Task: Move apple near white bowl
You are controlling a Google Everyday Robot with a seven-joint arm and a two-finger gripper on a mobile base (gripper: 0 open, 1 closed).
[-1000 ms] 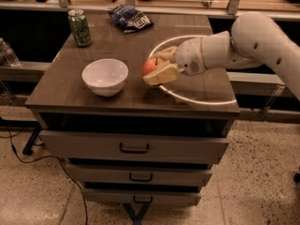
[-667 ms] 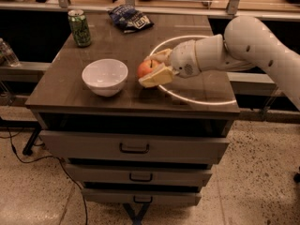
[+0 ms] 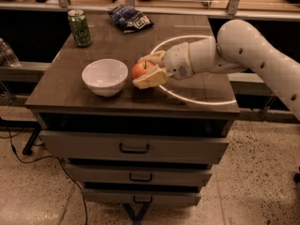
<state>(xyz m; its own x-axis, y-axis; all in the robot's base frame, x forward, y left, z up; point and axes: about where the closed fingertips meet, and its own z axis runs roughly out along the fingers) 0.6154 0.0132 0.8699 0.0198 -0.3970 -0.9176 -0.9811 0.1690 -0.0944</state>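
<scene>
We see one gripper [image 3: 145, 71], its two fingers opening around the one apple [image 3: 138, 70], which sits between them just beside the single white bowl [image 3: 104, 86] over the dark tabletop [image 3: 61, 95]. Farther back we count one green can [image 3: 79, 28] and one dark snack bag [image 3: 130, 18], both well apart from apple and bowl.
</scene>
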